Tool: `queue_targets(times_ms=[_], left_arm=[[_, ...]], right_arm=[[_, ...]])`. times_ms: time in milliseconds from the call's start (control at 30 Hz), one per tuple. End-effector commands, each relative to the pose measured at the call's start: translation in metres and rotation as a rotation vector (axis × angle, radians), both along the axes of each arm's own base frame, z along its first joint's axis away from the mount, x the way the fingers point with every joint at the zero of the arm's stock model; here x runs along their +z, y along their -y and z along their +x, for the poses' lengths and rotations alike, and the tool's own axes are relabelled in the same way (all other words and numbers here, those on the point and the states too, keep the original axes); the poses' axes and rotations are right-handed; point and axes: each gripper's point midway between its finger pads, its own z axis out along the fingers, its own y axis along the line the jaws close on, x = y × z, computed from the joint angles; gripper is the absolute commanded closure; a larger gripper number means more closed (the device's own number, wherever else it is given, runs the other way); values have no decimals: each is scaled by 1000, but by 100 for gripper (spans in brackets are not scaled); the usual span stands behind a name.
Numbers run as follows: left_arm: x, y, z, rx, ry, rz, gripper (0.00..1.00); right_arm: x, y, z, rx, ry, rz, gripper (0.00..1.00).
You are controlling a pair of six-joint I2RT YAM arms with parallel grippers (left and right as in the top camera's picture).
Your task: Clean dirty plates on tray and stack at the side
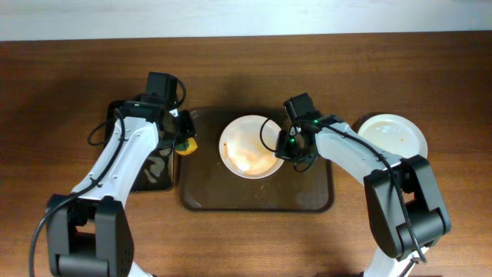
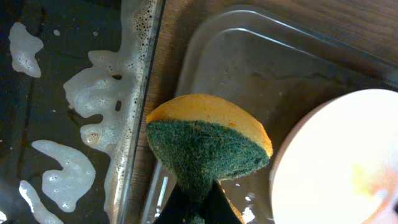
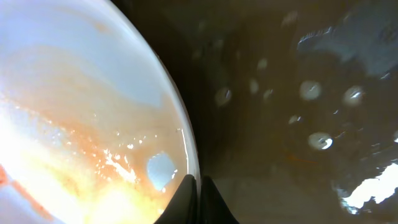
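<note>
A white plate smeared with orange sauce sits on the dark brown tray. My right gripper is shut on its right rim; the right wrist view shows the fingers pinching the rim of the smeared plate. My left gripper is shut on a yellow and green sponge over the tray's left edge, apart from the plate. In the left wrist view the sponge hangs from the fingers beside the plate. Another white plate lies on the table right of the tray.
A smaller black tray with soapy foam lies left of the brown tray. The brown tray's floor is wet. The wooden table extends around both trays.
</note>
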Motion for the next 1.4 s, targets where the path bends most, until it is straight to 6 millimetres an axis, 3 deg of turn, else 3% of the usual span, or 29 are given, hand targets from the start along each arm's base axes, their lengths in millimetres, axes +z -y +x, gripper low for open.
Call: queue_targets(times_ms=[0,233,333,433,533,600,800,900,1067,1233,1300,1367], left_arm=[[8,-2,3,-24,24,14,100],[8,-2,4,-23,31,13,100],[8,-1,4,-23,31,12,100],[9,-1,5,-23,34,12,100],[9,-1,5,-23,34,12,100],[9,-1,5,-23,34,11,100],[9,-1,5,-23,34,11,100],[9,-1,5,-23,33,11,100],[9,-1,5,-23,33,11,100],[9,-1,5,-23,34,11,100],[9,-1,5,-23,34,11,100],[9,-1,5,-23,34,11,100]], right_arm=[[47,14,30,115,157,-132,96],[110,38,34,236,163,-324,96],[119,49,18,273,93,-375,96],[128,71,23,144,107,-470,96],[140,48,37,166,174,-371,96],[143,37,36,204,182,-334,96],[136,47,7,252,67,-405,96],[142,54,24,217,138,-457,96],[151,43,42,251,230,-455,96],[160,55,27,261,220,-682,96],[178,67,24,186,278,-860,96],[197,64,25,176,356,-991,96]])
